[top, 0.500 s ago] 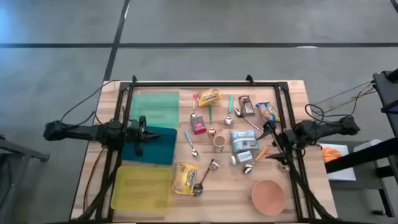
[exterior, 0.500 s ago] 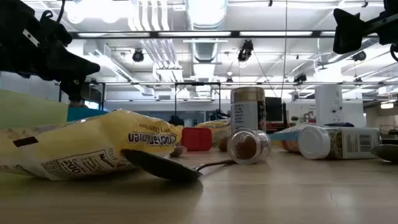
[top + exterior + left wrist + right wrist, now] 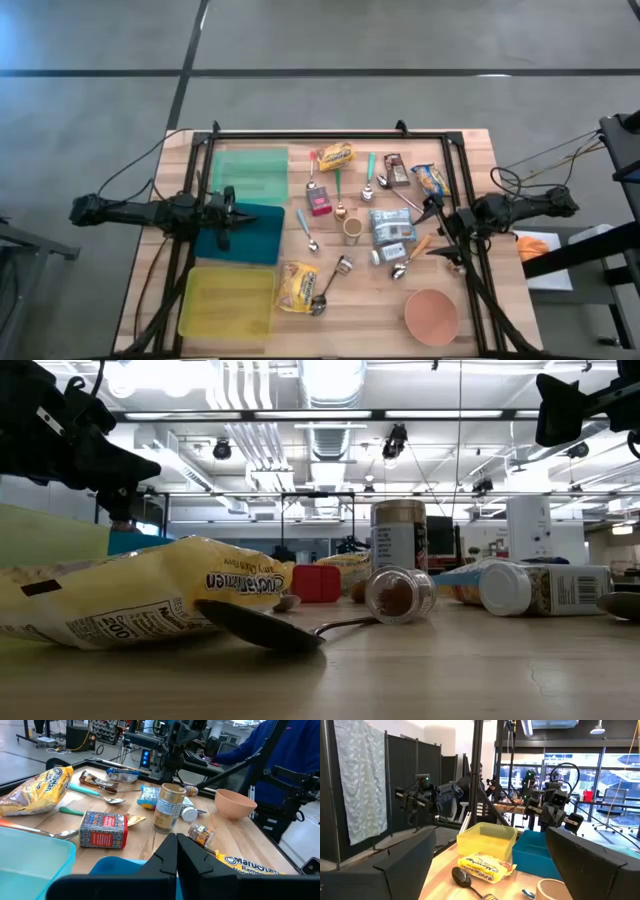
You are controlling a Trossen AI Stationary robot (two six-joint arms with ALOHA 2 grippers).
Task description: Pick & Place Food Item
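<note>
— Where were the claws?

— The right gripper (image 3: pixel 437 233) hung at the right of the high view, fingers spread wide and empty. The left gripper (image 3: pixel 236 214) sat pinched shut on nothing over the dark teal bin (image 3: pixel 262 236), left of centre.

— And the food?

— Nearest candidate was the yellow crinkly ramen packet (image 3: pixel 297 285), low centre, flat on the wooden table (image 3: pixel 370 315), touching a metal spoon (image 3: pixel 321 303). I'd guess it was light, crackly and brittle inside, the film slippery; best pinched across its narrow width, gently.

— Any writing?

— "Ramen" on that packet; "Chips Ahoy", I think, on the yellow cookie bag (image 3: pixel 37 790).
</note>
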